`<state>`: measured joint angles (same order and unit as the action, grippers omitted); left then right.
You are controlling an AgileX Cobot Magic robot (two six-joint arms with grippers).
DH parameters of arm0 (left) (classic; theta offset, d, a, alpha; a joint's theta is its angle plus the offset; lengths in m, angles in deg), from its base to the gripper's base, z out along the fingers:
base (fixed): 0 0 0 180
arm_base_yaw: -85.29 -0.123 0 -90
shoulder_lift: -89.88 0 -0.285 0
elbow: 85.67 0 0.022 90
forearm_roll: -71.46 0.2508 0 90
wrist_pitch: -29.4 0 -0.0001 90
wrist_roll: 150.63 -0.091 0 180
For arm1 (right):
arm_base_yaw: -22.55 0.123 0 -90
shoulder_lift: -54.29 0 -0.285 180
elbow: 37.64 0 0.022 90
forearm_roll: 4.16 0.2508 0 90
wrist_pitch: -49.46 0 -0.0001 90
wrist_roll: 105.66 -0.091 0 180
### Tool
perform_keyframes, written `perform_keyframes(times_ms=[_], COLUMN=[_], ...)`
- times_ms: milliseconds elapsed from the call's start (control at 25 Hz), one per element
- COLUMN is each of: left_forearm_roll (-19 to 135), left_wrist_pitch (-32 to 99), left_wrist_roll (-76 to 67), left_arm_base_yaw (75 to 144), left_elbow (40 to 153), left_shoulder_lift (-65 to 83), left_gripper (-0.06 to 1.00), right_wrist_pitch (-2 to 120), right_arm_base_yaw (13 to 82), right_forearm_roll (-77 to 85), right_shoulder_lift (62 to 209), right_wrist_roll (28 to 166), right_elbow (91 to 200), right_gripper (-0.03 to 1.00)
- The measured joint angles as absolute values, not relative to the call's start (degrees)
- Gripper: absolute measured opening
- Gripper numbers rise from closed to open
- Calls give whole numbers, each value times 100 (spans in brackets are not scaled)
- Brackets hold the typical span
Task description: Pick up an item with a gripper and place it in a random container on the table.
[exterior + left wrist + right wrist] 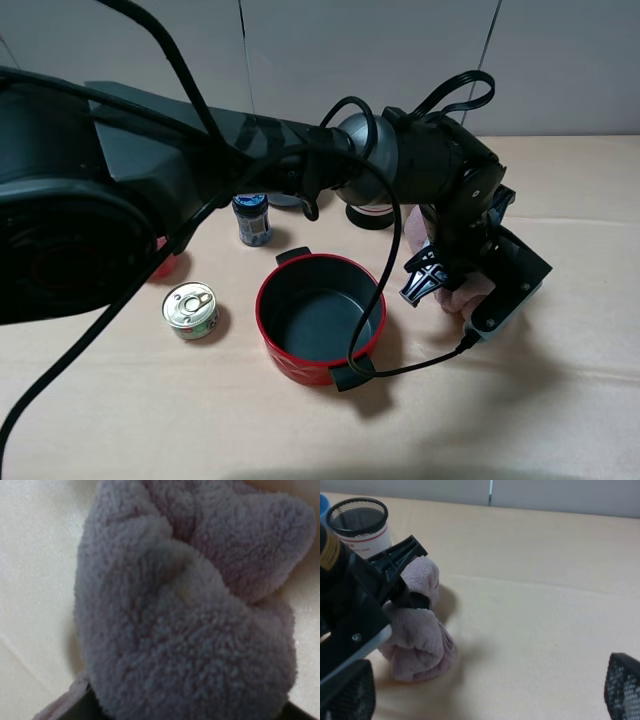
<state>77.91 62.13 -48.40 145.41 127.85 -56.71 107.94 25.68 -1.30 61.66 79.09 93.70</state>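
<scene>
The pale pink-mauve towel (461, 297) stands on the beige table (560, 200) just right of the red pot (320, 318). My left gripper (458, 288) reaches across from the left and is shut on the towel, one finger on each side. The left wrist view is filled by the fluffy towel (190, 610). The right wrist view shows the towel (417, 640) touching the table, pinched at its middle by the left gripper (402, 597). My right gripper (487, 690) is open and empty, with its fingertips (622, 680) at the frame corners, apart from the towel.
A tin can (190, 310) lies left of the pot. A blue-lidded jar (252, 220) stands behind the pot. A black mesh pen cup (359, 522) stands behind the towel, and a blue bowl edge (322, 505) shows beside it. A reddish peach (166, 264) is partly hidden under the left arm.
</scene>
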Motion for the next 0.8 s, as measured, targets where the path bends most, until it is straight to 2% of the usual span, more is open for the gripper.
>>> perform_keyframes(times_ms=[800], left_forearm_roll=[7676], left_wrist_pitch=[7242], left_wrist_roll=[-3976], left_arm_base_yaw=[14541], left_elbow=[12785], left_shoulder_lift=[-4317], left_gripper=[40], right_wrist_pitch=[10794], right_arm_base_yaw=[2568], right_forearm_roll=[-52], right_shoulder_lift=[6166], right_wrist_roll=[7909], right_elbow=[9370], right_gripper=[69])
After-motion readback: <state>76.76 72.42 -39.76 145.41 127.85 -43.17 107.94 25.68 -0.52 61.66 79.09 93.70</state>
